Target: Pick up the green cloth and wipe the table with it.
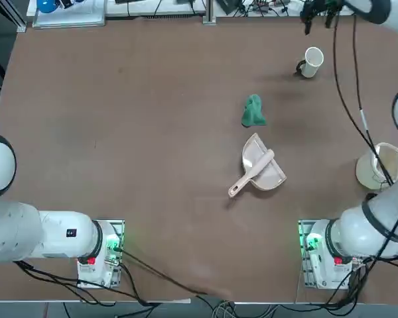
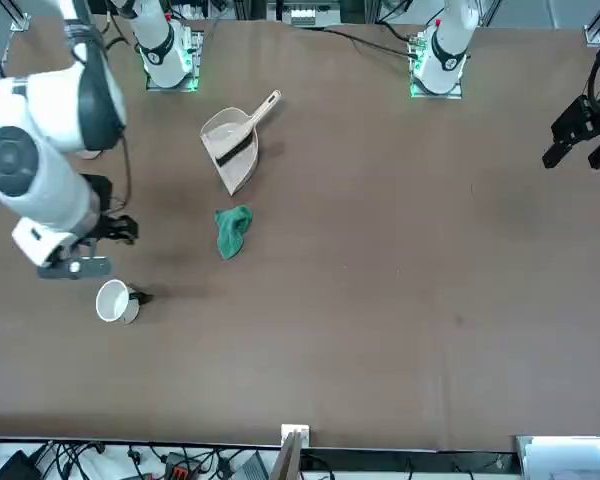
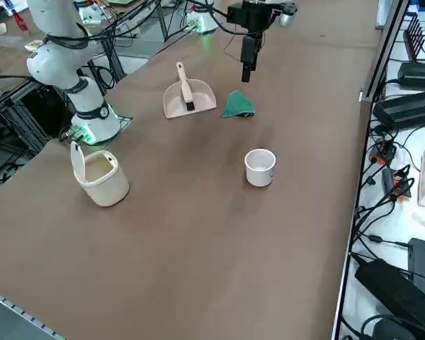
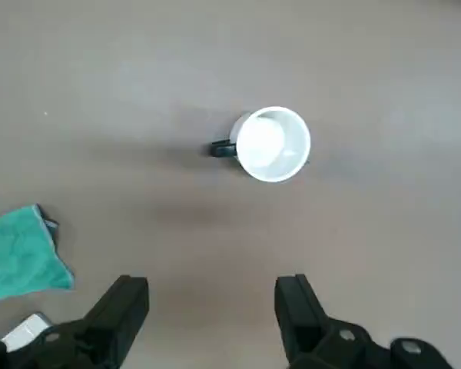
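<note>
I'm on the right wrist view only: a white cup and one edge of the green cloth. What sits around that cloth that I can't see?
Observer: A pale pink dustpan lies on the table just beside the green cloth, on the side toward the arms' bases, with a small gap between them.
Operator: Understood. How far off the surface am I?
Observer: The side view shows the right gripper open, holding nothing, and hanging well above the table, clear of the cloth and the white cup.
</note>
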You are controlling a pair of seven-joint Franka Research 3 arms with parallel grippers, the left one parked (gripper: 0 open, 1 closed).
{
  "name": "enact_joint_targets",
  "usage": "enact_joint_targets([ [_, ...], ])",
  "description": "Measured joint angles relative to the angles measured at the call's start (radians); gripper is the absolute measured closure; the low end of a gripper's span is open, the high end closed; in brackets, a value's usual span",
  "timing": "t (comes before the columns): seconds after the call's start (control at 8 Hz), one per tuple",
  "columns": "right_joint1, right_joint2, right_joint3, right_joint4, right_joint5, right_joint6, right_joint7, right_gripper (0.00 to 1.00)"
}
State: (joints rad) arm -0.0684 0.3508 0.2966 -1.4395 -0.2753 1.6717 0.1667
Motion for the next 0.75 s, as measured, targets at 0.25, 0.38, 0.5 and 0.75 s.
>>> enact_joint_targets([
  [0.25, -0.006, -0.046, -0.054, -0.001, 0.102, 0.0, -0.073, 0.0],
  [0.38, -0.005, -0.076, -0.111, -0.008, 0.146, -0.002, -0.136, 0.0],
  [0.5, 0.005, -0.111, -0.177, -0.029, 0.187, -0.002, -0.176, 0.0],
  [0.75, 0.077, -0.181, -0.319, -0.087, 0.253, 0.007, -0.194, 0.0],
])
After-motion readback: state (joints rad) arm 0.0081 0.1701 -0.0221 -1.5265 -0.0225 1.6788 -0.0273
